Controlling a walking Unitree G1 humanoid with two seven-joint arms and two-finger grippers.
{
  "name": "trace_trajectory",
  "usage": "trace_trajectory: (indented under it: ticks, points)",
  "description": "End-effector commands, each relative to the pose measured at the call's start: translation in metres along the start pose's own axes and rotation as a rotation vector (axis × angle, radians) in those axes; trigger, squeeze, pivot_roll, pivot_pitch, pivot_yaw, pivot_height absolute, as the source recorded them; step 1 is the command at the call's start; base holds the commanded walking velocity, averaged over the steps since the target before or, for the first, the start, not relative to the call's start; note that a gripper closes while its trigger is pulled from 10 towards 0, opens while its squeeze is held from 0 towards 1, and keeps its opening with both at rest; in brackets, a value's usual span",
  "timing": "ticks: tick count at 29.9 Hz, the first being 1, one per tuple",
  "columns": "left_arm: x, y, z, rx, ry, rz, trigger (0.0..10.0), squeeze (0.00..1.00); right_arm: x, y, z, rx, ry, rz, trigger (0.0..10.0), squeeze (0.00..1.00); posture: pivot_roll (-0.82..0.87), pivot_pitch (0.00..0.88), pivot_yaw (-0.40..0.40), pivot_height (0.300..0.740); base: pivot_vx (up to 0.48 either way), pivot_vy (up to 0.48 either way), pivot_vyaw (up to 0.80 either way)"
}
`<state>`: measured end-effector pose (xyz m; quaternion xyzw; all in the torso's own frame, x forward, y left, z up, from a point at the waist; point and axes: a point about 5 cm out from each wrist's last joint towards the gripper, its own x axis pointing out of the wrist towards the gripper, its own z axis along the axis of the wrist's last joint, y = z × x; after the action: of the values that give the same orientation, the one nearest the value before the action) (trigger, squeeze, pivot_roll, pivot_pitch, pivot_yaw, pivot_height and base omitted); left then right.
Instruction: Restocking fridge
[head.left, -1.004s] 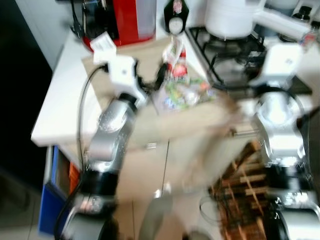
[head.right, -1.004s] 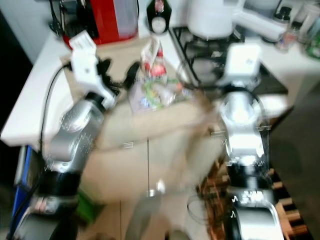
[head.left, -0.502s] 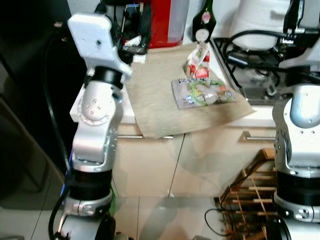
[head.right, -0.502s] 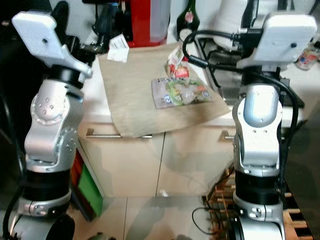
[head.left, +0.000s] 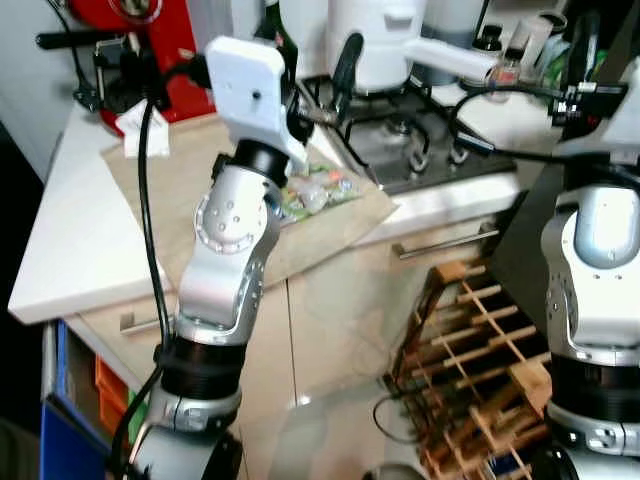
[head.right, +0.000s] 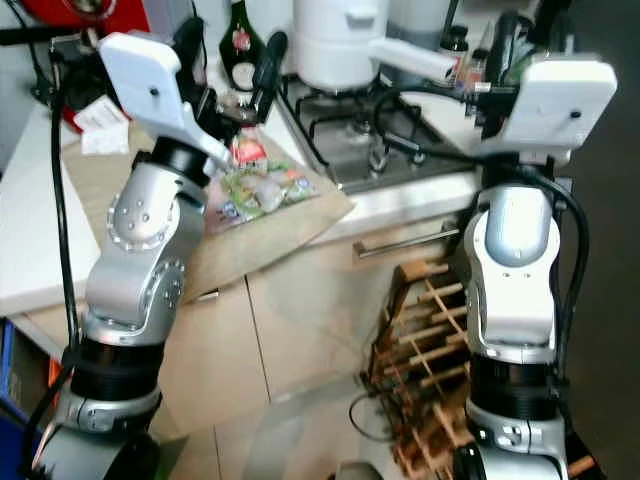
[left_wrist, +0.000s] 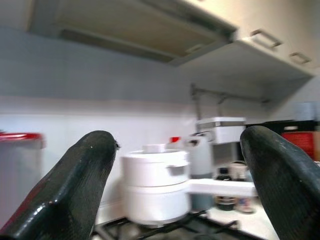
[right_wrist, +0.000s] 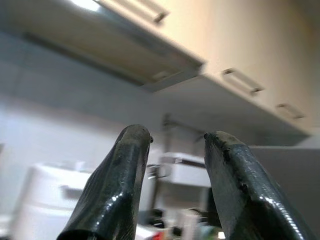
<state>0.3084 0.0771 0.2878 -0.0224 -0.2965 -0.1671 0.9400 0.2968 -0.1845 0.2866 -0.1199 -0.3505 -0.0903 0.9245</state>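
A clear bag of vegetables lies on a beige cloth spread over the white counter. A red-and-white packet stands just behind it. My left gripper is raised above these packs, pointing toward the back wall. Its fingers are spread wide with nothing between them. My right gripper is held up over the counter's right end beside the hob. Its fingers stand a little apart and hold nothing.
A white pot sits on the gas hob. A dark bottle and a red appliance stand at the back. A wooden wine rack is on the floor below, with a blue crate at lower left.
The whole picture has swung, so the camera moved and the counter now runs at an angle. Both arms stay raised. The packs lie where they were on the cloth.
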Motion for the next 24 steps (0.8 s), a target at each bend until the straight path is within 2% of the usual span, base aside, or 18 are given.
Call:
trace_trajectory:
  ticks: [1, 4, 8, 20, 24]
  points:
    - [0.001, 0.006, 0.0, -0.005, 0.012, 0.03, 10.0, 0.0, 0.003, 0.01, 0.001, 0.005, 0.011, 0.033, 10.0, 0.0, -0.13, 0.023, 0.01, 0.736, 0.48, 0.0, 0.0]
    - [0.0, 0.014, 0.0, -0.03, 0.014, 0.095, 10.0, 0.0, 0.002, 0.014, -0.001, 0.024, 0.024, 0.052, 10.0, 0.0, -0.13, 0.026, 0.011, 0.736, 0.48, 0.0, 0.0]
    - [0.0, 0.017, 0.001, -0.007, 0.008, 0.128, 10.0, 0.0, 0.004, 0.018, 0.003, 0.048, 0.006, 0.08, 10.0, 0.0, -0.12, 0.029, 0.009, 0.736, 0.477, 0.0, 0.0]
    - [0.001, 0.015, -0.004, 0.009, 0.043, 0.128, 10.0, 0.0, 0.004, 0.021, -0.002, 0.047, 0.035, 0.092, 10.0, 0.0, -0.12, 0.035, 0.007, 0.736, 0.0, 0.0, 0.0]
    - [0.004, 0.017, -0.015, -0.002, 0.113, 0.134, 10.0, 0.0, 0.005, 0.023, -0.021, 0.139, 0.187, 0.082, 10.0, 0.0, -0.12, 0.036, 0.01, 0.736, 0.0, 0.0, 0.0]
